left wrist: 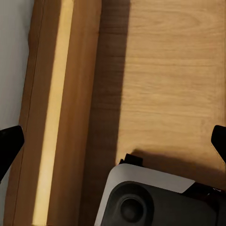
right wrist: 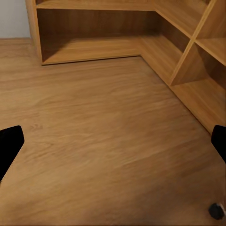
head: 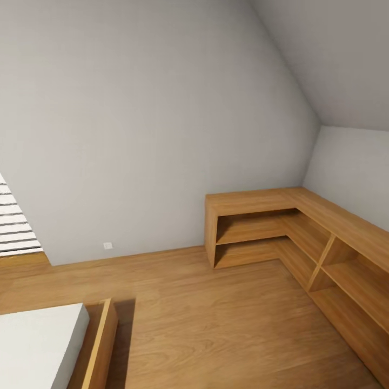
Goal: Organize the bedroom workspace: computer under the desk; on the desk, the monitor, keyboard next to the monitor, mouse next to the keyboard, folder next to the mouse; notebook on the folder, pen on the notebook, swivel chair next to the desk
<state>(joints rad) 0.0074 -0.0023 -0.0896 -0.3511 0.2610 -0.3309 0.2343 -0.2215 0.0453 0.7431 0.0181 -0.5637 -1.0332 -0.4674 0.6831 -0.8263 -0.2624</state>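
Note:
The computer, desk, monitor, keyboard, mouse, folder, notebook, pen and swivel chair are out of view. In the left wrist view my left gripper [left wrist: 113, 146] is open, its dark fingertips [left wrist: 9, 147] far apart at the frame's edges, with nothing between them; it hangs over the wooden floor beside a bed frame [left wrist: 61, 113]. In the right wrist view my right gripper [right wrist: 113, 143] is open too, empty, above bare wooden floor [right wrist: 108, 141].
Light wooden low cabinets [head: 302, 232] form an L along the far and right walls, with open shelves [right wrist: 94, 47]. A bed with a white mattress [head: 38, 346] and wooden frame [head: 100, 346] sits at lower left. My base [left wrist: 150, 197] is beside it. Wooden floor [head: 216, 324] lies between.

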